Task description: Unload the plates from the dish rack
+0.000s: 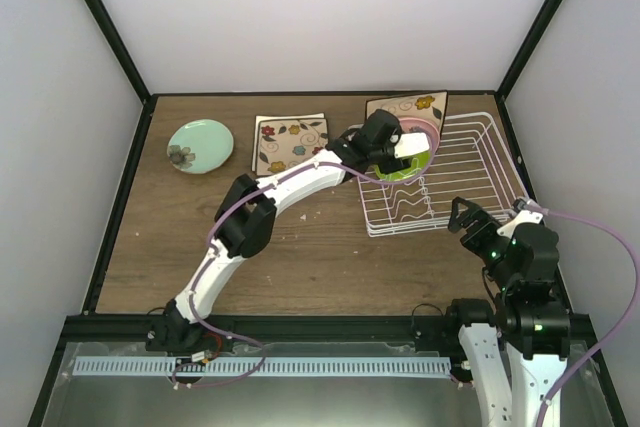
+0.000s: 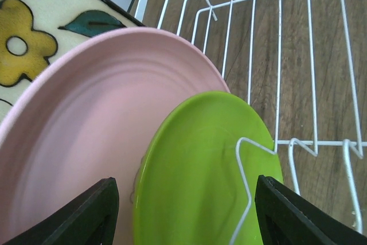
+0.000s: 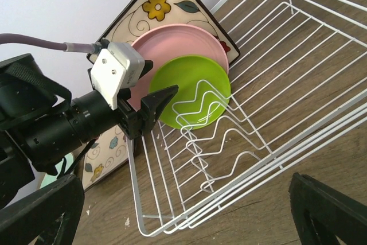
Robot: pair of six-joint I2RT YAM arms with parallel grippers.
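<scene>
The white wire dish rack [image 1: 455, 162] stands at the back right of the table. Three plates stand in its far-left end: a square cream flowered plate [image 3: 163, 4] at the back, a round pink plate [image 2: 86, 130] in front of it, and a small lime-green plate [image 2: 200, 170] nearest, behind a wavy divider. My left gripper [image 1: 397, 152] reaches over them, open, its fingers [image 2: 86, 216] standing to either side of the lime-green plate without closing on it. My right gripper [image 1: 478, 224] hangs open and empty by the rack's near right corner.
A round mint-green plate [image 1: 200, 145] and a square flowered plate [image 1: 290, 143] lie flat on the wooden table left of the rack. White walls with black frame posts close in the back and sides. The rack's near part [image 3: 258, 142] holds no plates.
</scene>
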